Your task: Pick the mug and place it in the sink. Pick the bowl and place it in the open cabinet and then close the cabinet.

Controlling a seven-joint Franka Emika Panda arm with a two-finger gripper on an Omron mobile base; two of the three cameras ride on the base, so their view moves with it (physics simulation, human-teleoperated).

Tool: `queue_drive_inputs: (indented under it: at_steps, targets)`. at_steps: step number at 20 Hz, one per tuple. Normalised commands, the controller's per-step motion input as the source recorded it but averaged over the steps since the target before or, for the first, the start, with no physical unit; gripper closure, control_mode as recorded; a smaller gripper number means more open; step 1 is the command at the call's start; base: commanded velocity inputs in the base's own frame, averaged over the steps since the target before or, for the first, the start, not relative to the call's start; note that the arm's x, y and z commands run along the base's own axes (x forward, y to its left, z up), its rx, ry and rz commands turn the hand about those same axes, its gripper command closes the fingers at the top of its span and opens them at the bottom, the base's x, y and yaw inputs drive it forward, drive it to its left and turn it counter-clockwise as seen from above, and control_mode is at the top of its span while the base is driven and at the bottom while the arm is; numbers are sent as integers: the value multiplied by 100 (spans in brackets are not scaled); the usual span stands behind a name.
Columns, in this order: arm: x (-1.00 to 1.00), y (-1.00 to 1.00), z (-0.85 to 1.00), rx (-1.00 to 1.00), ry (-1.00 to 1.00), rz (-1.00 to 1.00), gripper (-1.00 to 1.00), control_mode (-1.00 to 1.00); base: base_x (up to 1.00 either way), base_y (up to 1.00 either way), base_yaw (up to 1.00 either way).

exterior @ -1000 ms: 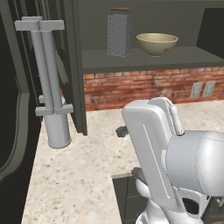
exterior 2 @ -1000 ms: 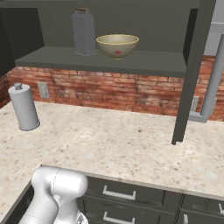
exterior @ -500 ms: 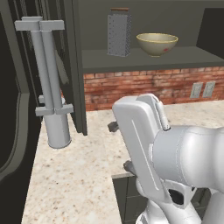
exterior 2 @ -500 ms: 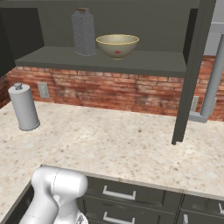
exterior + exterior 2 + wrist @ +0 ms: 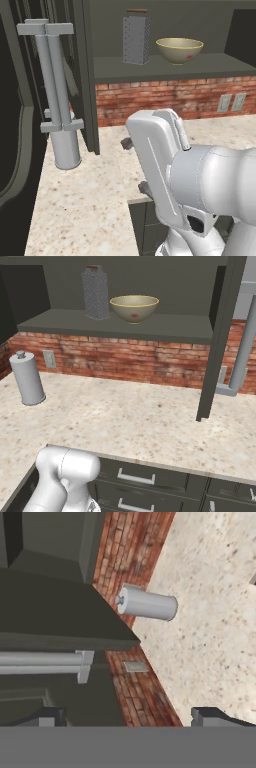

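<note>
The olive-tan bowl sits upright on the inner shelf of the open dark cabinet, just right of a metal box grater. My gripper is open with nothing between its fingertips. It is turned toward a cabinet door with a silver bar handle, the brick wall and the counter. The white arm is folded low in front of the counter, well below the shelf. The mug and the sink are out of view.
The left cabinet door swings out over the counter with its long handles; the right door hangs open too. A grey cylinder stands on the speckled counter by the brick wall. Drawers sit below.
The arm's upper link has swung left and its elbow looms larger in the left base view. The bowl and grater have not moved. The jaws stay open.
</note>
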Motion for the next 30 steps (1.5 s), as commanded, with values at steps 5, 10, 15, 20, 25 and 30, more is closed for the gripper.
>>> queue_drive_inputs:
  at_steps: [5, 10, 15, 20, 25, 30]
  targets:
    - [19, 0, 0, 0, -4, -1, -100, -100, 0, 0, 0]
    - [13, 2, -1, 0, -5, -3, -100, -100, 0, 0, 0]
    - [10, 14, 0, 0, -6, -2, -100, -100, 0, 0, 0]
    - [24, 10, 0, 0, -4, -3, -100, -100, 0, 0, 0]
    - [27, 1, -5, 0, -2, -5, -100, -100, 0, 0, 0]
    - [36, 17, -23, 0, 0, -4, -100, -100, 0, 0, 0]
